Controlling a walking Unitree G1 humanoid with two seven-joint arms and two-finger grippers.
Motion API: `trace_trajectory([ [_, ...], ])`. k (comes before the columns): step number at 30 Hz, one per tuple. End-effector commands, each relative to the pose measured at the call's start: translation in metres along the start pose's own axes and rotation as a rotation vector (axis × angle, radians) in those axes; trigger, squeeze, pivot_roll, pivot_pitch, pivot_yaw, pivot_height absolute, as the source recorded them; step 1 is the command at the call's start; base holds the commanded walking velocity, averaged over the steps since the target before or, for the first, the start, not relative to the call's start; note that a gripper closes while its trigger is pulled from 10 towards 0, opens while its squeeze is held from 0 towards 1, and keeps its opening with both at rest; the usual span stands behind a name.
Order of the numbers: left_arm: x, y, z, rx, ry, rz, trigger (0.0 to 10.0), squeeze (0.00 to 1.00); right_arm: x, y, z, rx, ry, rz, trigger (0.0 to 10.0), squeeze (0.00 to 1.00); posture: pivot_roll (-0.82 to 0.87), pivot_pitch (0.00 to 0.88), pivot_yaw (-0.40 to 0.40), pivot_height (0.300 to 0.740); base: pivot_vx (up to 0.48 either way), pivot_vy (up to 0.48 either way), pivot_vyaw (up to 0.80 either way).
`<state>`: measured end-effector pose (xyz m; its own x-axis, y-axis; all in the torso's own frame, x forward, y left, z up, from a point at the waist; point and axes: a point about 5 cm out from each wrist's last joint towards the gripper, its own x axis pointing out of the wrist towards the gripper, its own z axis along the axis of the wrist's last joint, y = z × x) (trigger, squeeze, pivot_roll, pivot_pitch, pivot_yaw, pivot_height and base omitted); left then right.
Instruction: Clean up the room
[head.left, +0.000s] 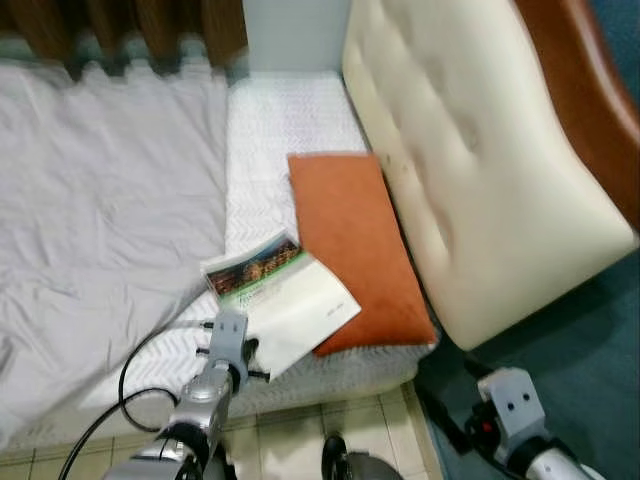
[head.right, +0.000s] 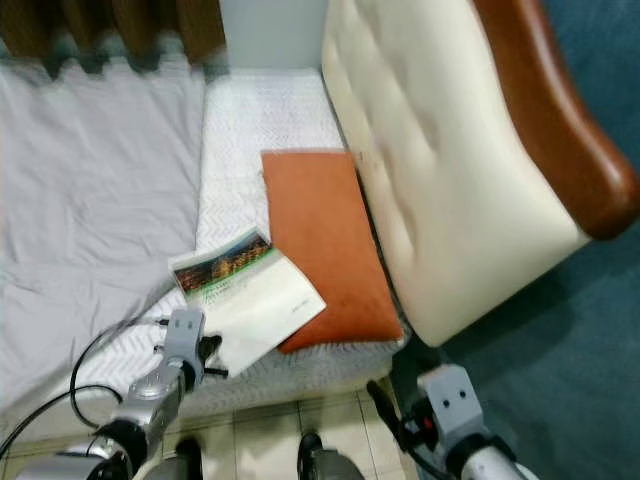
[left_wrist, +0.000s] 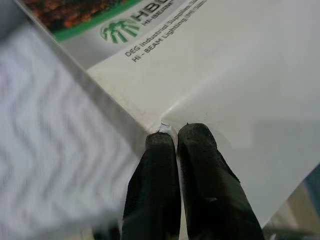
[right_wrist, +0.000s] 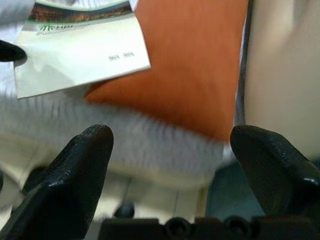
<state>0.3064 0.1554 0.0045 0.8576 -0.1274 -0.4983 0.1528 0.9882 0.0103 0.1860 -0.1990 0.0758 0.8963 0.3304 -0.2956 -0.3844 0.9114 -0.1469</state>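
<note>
**Left fingers pinch the brochure's edge at the head of the bed**

Your left gripper (left_wrist: 170, 131) has its two black fingers pressed together on the near edge of the brochure (head.left: 283, 296), and the paper creases slightly where they bite. Gripping at the rim looks sensible: the sheet is thin, so the edge is a part your fingers can close on.

The brochure is held just above the white patterned mattress, its far corner overlapping the orange cushion (head.left: 355, 245). The cushion lies lengthwise just beside the cream padded headboard (head.left: 470, 180). A rumpled grey sheet (head.left: 100, 200) covers the bed to the left.

Your right gripper (right_wrist: 172, 150) hangs low beyond the bed's corner, over the teal carpet (head.left: 590, 350), with its fingers spread wide and holding nothing.

No bin, basket or drawer is in sight, so you have no place yet to put the brochure; expect to lift it clear first, gently, since thin paper may slip or tear.
</note>
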Motion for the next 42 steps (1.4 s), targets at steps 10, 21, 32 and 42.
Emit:
trace_trajectory([
  [10,-0.011,0.065,0.012,0.229,0.021,0.25,10.0,0.0,-0.01,0.005,0.006,0.019,0.056,0.019,10.0,0.0,-0.37,0.462,-0.183,0.74,0.0,0.0,0.0],
  [21,-0.005,0.061,0.031,-0.113,-0.064,0.327,10.0,0.0,-0.016,0.012,0.005,0.04,0.082,0.018,10.0,0.0,-0.36,0.48,-0.171,0.74,0.0,0.0,0.0],
  [32,0.004,0.048,0.057,-0.145,-0.098,0.279,10.0,0.0,-0.046,0.028,0.004,0.066,0.129,0.013,10.0,0.0,-0.44,0.555,-0.173,0.74,0.0,0.0,0.0],
  [42,0.005,0.054,0.097,-0.17,-0.184,0.288,10.0,0.0,-0.057,0.037,0.003,0.1,0.149,-0.023,10.0,0.0,-0.44,0.562,-0.133,0.74,0.0,0.0,0.0],
])
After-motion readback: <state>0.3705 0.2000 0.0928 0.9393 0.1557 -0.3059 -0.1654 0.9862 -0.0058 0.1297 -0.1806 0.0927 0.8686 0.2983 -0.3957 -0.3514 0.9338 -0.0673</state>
